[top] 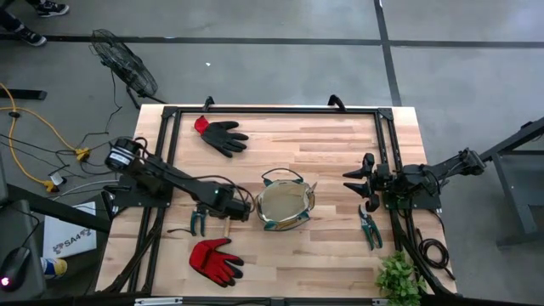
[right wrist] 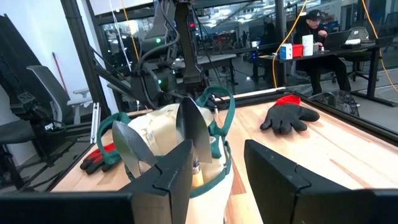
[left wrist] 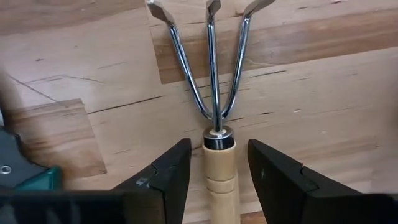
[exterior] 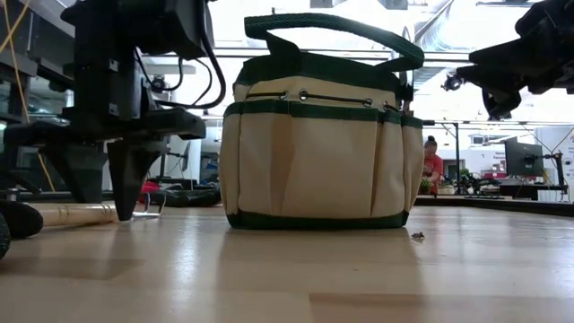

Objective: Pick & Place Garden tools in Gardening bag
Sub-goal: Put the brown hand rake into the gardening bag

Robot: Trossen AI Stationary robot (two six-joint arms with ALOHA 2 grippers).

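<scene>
Fork (left wrist: pixel 214 93) lies on the table (top: pixel 340 144); left gripper (left wrist: pixel 217 171) straddles its wooden handle, fingers apart, not clamped; right gripper (top: pixel 361 183) waits unclenched.

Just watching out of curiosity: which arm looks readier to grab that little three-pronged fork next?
The left. Its hand already straddles the fork, open fingers either side of the wooden handle on the table beside the bag. The right hand hovers far from it.
</scene>
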